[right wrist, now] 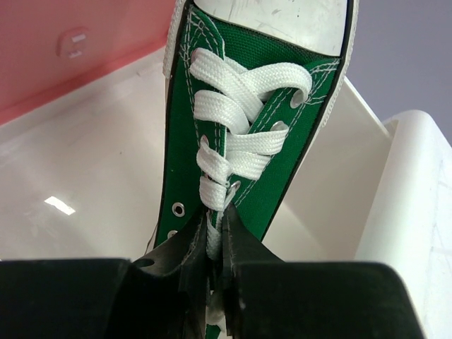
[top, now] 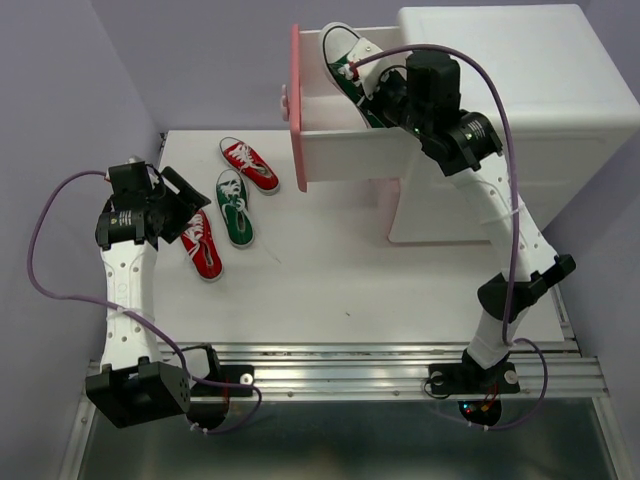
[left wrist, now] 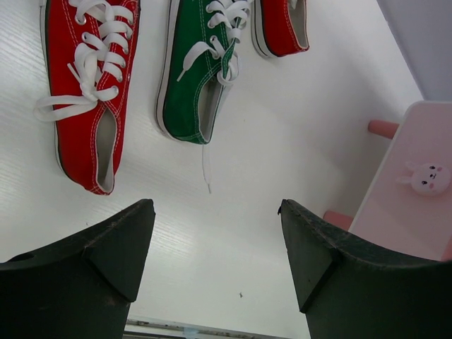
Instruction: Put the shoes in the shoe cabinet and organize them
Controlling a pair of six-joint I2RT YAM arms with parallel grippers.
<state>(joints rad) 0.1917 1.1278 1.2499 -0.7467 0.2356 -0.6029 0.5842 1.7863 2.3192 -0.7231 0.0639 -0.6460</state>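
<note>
**Green sneaker at the drawer: one of four shoes in placement, three on the table**

1. Left side. The left gripper [left wrist: 215, 215] hangs above the table [top: 350, 285] with its fingers spread wide and nothing between them. It touches no shoe.

2. Shoes on the table. Three shoes lie sole-down in a loose group on the left half of the table.
   - The near red shoe [top: 203, 246] lies just beside the left gripper.
   - The loose green shoe [top: 235, 207] lies just to its right, roughly parallel to it and apart from it.
   - The far red shoe [top: 250, 165] lies beyond these, angled toward the drawer.

3. Drawer. The top drawer [top: 296, 110] of the shoe cabinet [top: 520, 100] stands pulled out to the left, with its pink front facing the loose shoes.

4. Right side. The right gripper [right wrist: 215, 229] reaches into the open drawer. Its fingers are pinched nearly together on the laces and tongue of the held green shoe [top: 345, 55]. This shoe is tilted, with its toe raised above the drawer rim. Whether its heel rests on the drawer floor cannot be told.

5. Progress. Judged from this layout, the task is at an early stage. No shoe is released inside the cabinet, one is being lowered in, and three are left to collect. Pairing by colour and closing the drawer are also not yet done.
</note>
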